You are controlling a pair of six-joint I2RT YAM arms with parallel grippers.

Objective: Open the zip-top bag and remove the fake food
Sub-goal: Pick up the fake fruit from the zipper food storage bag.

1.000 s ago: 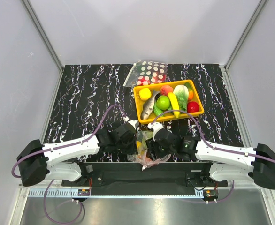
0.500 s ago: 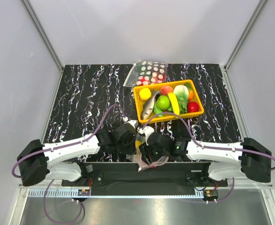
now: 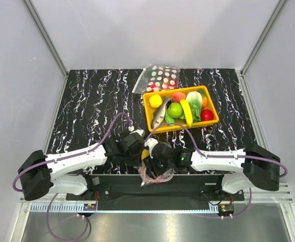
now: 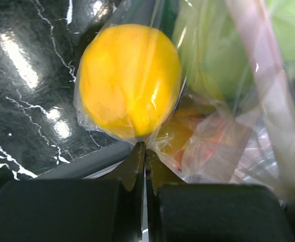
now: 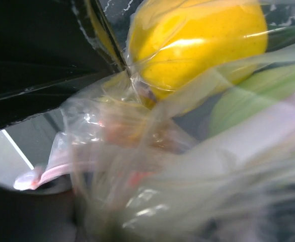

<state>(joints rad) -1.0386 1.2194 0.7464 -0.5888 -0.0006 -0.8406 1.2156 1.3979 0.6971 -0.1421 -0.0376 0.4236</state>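
Zip-top bag (image 4: 213, 146), fake food (image 4: 130, 80) not yet out: left gripper (image 4: 144, 151) clamped on its film, right gripper (image 3: 152, 159) about half open.

Left hand (image 3: 140, 149) and right hand (image 3: 151, 153) crowd the zip-top bag (image 3: 155, 174) (crumpled, see-through).

Crinkly plastic zip-top bag (image 4: 215, 148), glossy fake food (image 4: 130, 80)

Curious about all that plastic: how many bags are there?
2: a polka-dot bag behind the yellow tray; a clear zip-top bag at the near edge of the table. None seems hidden.
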